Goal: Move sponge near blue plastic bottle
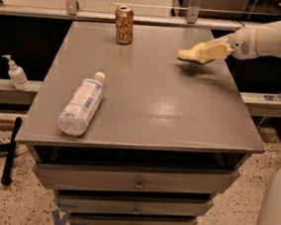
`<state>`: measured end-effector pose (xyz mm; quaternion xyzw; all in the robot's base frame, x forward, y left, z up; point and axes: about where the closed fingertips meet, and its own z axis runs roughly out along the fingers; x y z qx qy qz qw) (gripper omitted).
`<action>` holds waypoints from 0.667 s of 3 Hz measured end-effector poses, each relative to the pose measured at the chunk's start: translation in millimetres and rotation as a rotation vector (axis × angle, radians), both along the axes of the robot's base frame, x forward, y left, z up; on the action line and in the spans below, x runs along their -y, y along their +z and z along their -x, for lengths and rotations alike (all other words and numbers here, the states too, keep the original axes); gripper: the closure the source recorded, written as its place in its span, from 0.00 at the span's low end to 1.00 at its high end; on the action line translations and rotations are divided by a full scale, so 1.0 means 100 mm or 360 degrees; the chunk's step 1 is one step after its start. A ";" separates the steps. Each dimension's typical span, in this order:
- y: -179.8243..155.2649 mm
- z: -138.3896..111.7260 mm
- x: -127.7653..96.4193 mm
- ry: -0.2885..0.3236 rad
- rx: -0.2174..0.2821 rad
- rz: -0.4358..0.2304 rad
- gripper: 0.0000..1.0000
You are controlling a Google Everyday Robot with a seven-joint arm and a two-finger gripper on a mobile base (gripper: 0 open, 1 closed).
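Note:
The pale yellow sponge (188,55) is held in my gripper (202,53) a little above the back right part of the grey cabinet top (152,95). The gripper reaches in from the right on the white arm and is shut on the sponge. The blue plastic bottle (82,104) lies on its side near the front left of the top, white cap pointing back. The sponge is far from the bottle, to its right and behind it.
A brown-gold drink can (124,25) stands at the back of the top, left of centre. A white pump dispenser (16,74) stands on a ledge to the left. Drawers sit below the top. A white robot part (274,217) fills the lower right corner.

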<state>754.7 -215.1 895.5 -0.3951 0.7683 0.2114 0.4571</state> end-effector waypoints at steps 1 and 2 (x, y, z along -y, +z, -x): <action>0.07 0.38 -0.30 0.0180 0.0019 0.0048 1.00; -0.03 0.83 -0.62 0.0350 0.0006 0.0074 1.00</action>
